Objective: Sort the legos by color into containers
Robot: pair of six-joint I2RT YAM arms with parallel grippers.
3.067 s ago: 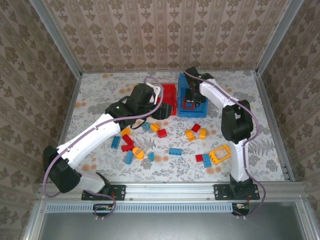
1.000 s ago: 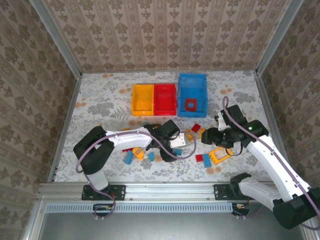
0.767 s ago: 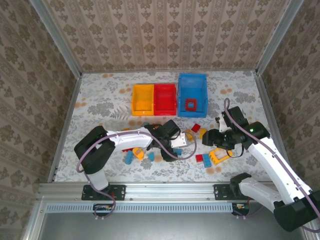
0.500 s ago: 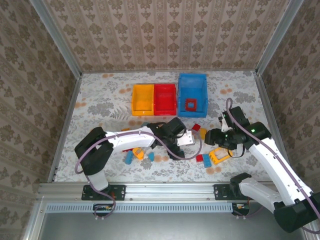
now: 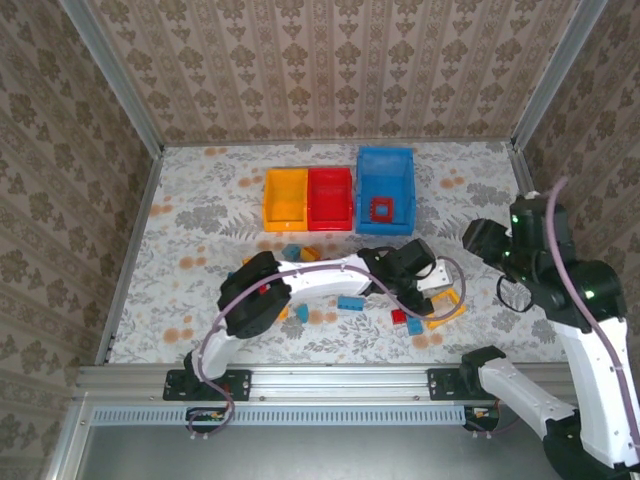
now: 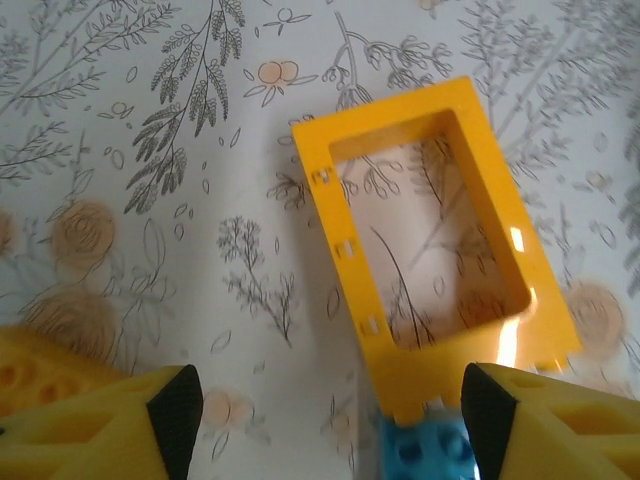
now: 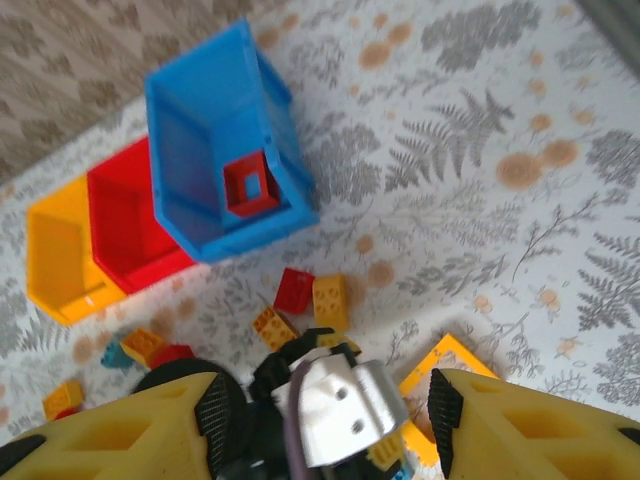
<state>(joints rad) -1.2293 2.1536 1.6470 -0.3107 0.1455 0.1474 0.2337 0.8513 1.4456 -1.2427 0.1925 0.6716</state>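
My left gripper reaches far right and hovers low, open, by the yellow lego frame. In the left wrist view the frame's near end and a blue lego lie just inside the right finger; nothing is gripped. My right gripper hangs high at the right, open and empty, its fingers framing the left wrist below. The containers stand at the back: yellow, red and blue. A red frame lies in the blue one.
Loose legos lie around the left arm: a blue one, a red one, a red and a yellow one beyond its wrist, more at the left. The left arm spans the table's middle.
The left arm has swept right from mid-table to the yellow frame. The right arm has risen and pulled back from that frame towards the right wall.
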